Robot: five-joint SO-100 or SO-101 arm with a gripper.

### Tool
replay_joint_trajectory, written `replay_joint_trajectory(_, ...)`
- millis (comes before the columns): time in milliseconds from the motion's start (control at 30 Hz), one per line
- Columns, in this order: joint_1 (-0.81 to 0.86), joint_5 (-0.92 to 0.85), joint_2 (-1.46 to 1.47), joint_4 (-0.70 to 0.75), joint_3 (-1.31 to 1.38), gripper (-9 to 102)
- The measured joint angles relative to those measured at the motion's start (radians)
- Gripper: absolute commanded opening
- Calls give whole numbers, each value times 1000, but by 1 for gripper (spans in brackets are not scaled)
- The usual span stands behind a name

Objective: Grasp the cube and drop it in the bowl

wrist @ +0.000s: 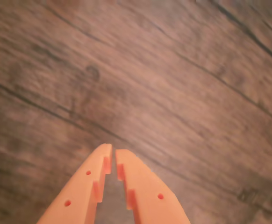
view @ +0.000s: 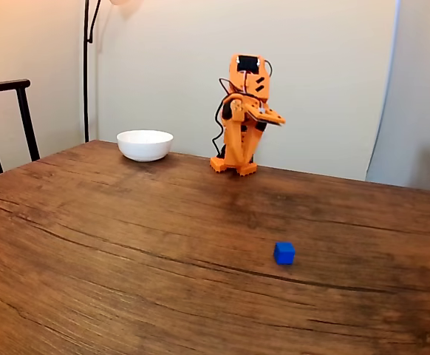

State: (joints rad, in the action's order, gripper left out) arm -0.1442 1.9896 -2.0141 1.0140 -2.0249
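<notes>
White bowl (view: 145,144) contents hidden | cube (view: 284,253) on table | gripper (wrist: 113,150) clenched, empty

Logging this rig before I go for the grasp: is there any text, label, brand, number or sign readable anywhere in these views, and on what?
None readable in either view.
The cube: plain blue faces.
The bowl: plain white.
The orange arm: no marking legible at this size.
The gripper: bare orange plastic, jaws nearly closed.
The table: wood grain alone.
</notes>
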Motion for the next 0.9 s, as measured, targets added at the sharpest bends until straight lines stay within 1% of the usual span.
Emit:
replay_joint_trajectory(600,-74,-8,288,-417,0,0)
replay_joint_trajectory(767,-80,-54,314,-512,0,0)
replay_joint_trajectory(900,-103,-83,354,-617,0,0)
